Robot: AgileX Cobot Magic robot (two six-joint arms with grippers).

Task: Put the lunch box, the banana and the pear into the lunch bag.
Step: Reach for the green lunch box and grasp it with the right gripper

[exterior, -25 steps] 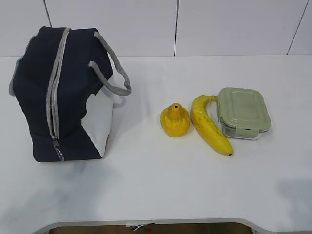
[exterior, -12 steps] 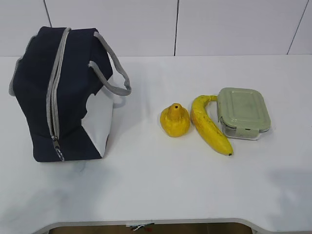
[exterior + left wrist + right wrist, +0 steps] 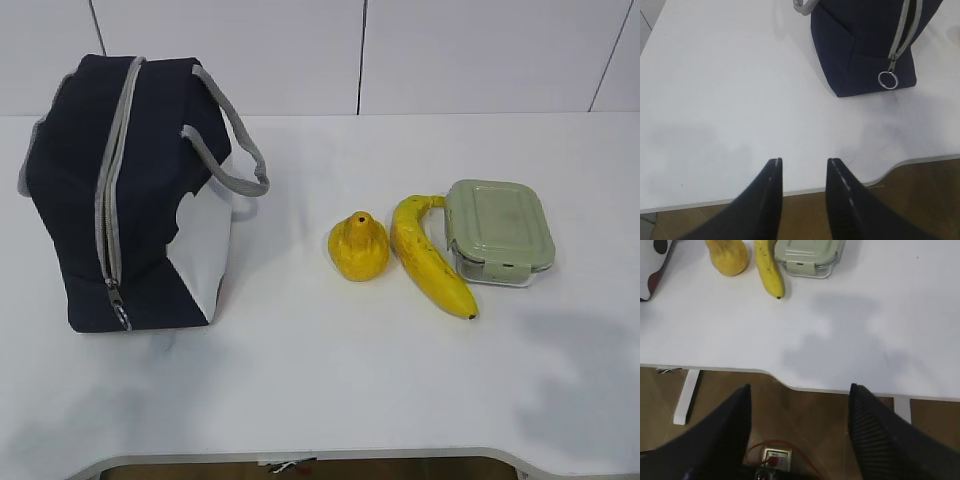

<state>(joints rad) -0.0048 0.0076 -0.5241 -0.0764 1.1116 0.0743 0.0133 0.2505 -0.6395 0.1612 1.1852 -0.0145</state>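
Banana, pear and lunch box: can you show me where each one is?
banana (image 3: 430,262), exterior view, on the middle of its curved yellow body.
pear (image 3: 359,248), exterior view, on its wide yellow belly.
lunch box (image 3: 500,224), exterior view, on the middle of its green lid.
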